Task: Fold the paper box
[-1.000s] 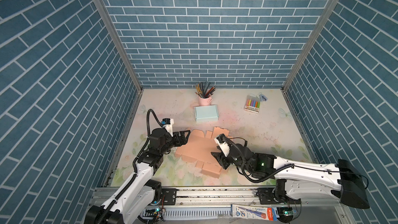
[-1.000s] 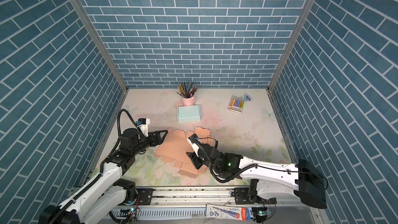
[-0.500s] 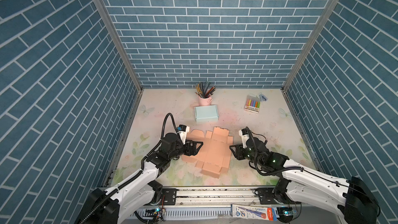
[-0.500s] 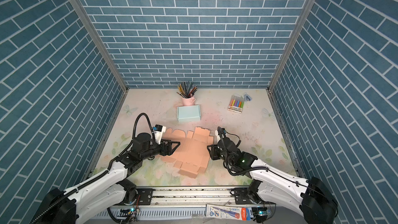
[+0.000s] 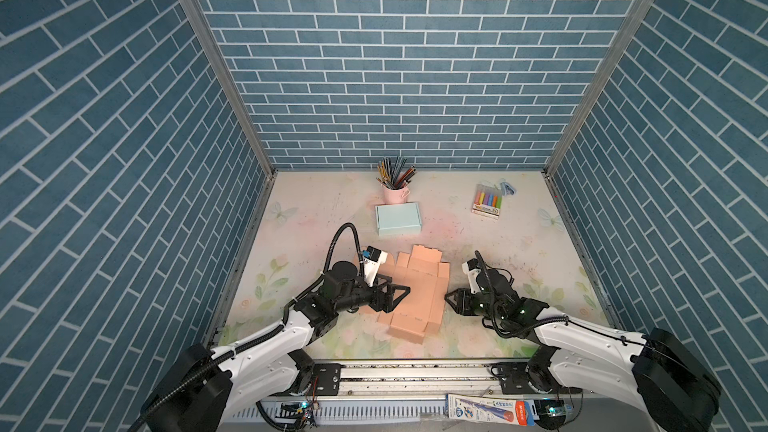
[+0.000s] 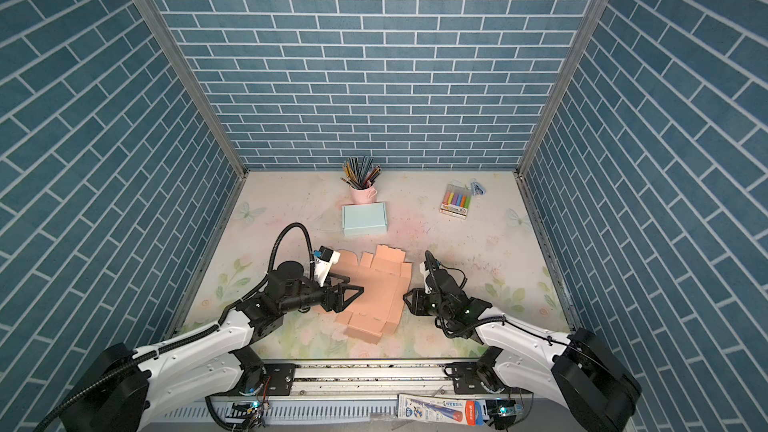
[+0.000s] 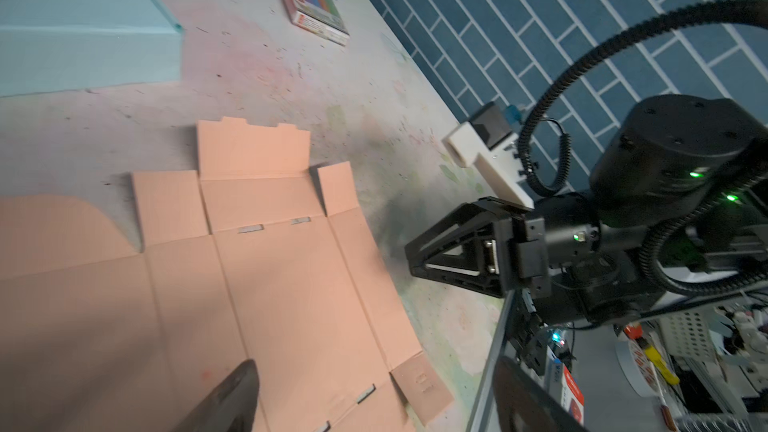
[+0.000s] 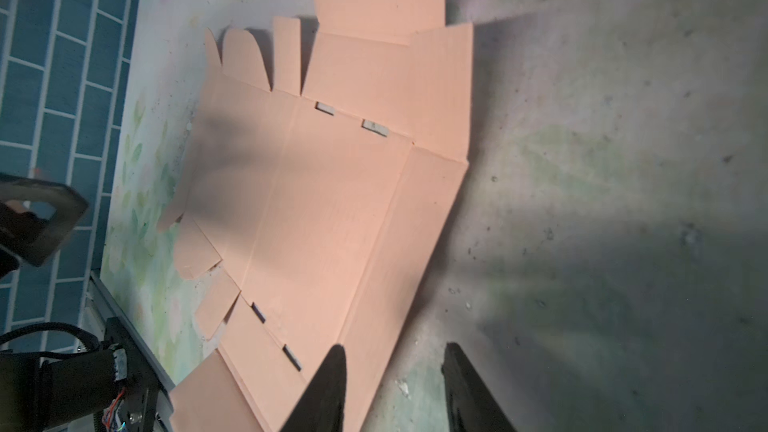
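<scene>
The paper box [image 5: 417,290] [image 6: 376,290] is a flat, unfolded peach cardboard blank lying mid-table. My left gripper [image 5: 402,290] [image 6: 356,290] hovers over its left part, jaws wide open and empty; in the left wrist view only one dark finger [image 7: 232,396] shows over the blank [image 7: 270,284]. My right gripper [image 5: 449,300] [image 6: 407,300] sits at the blank's right edge, open. In the right wrist view the gripper [image 8: 395,371] has one finger over the edge flap [image 8: 395,243] and the other over bare table, nothing pinched.
A light blue closed box [image 5: 397,219] lies behind the blank, with a pink cup of pencils [image 5: 395,191] behind that. A pack of coloured markers [image 5: 487,201] lies at the back right. Brick-patterned walls enclose the table on three sides.
The right gripper pulled back from over the blank to its right edge and narrowed a little. The blank stayed in place. The left gripper moved right, over the blank's left part.
</scene>
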Motion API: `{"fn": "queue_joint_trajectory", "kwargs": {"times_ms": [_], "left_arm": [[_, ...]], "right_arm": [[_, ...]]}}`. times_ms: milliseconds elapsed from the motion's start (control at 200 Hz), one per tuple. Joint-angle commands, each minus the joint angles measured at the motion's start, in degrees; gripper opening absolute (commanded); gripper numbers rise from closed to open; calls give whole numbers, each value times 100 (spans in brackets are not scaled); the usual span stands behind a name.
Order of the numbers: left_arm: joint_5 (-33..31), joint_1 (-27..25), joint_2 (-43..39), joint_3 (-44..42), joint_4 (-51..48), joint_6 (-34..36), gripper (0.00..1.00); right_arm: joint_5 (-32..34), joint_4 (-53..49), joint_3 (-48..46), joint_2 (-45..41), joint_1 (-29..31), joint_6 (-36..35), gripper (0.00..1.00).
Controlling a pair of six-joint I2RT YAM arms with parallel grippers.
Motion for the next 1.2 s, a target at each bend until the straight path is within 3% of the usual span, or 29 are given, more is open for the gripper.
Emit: {"fn": "queue_joint_trajectory", "kwargs": {"times_ms": [0,250,685,1195], "left_arm": [[107,-275,223,192,271,209,88],[-5,-497,581,246,410,183,89],[-204,-522,479,159,385,165,88],[-434,-524,366,64,315,175,88]], "right_arm": [[-119,324,-17,156,-46,186,40],[-127,794,-107,480,-87,196,39],[-133,1359,-46,1103,-118,246,37],[-87,1853,-76,1461,-196,345,27]]}}
